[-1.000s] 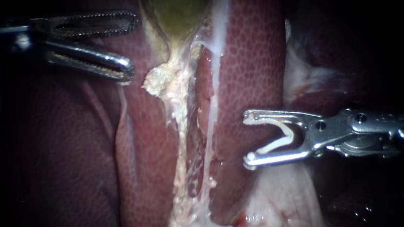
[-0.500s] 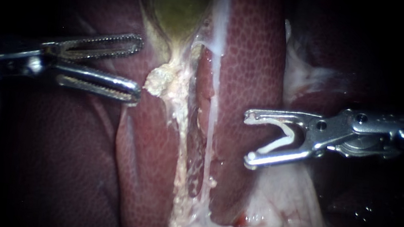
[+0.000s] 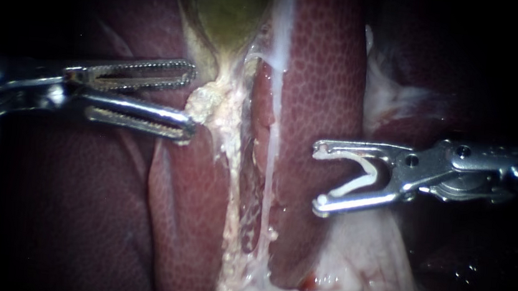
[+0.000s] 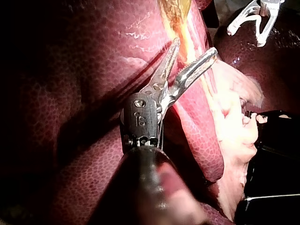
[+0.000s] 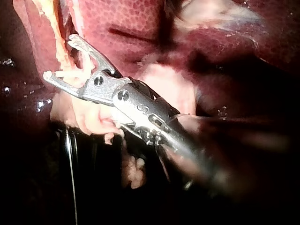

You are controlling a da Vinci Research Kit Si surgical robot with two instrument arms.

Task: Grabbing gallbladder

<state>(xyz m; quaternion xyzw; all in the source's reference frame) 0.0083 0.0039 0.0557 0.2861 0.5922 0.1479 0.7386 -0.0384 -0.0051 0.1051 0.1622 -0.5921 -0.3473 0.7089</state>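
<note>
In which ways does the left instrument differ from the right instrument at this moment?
The left instrument has long, straight, toothed jaws, empty; the right instrument has shorter, smooth jaws holding a white clip. The left is at the pale tissue under the gallbladder; the right is over the liver, away from the gallbladder. Both lie almost level.

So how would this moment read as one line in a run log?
left instrument: jaws open beside gallbladder | right instrument: holds clip over liver

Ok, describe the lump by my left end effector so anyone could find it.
Start at the greenish gallbladder between red liver lobes. Just below its narrow end sits a cream lump, at the open end effector of the left instrument. Unlike the smooth white strand alongside, it is knobbly.
</note>
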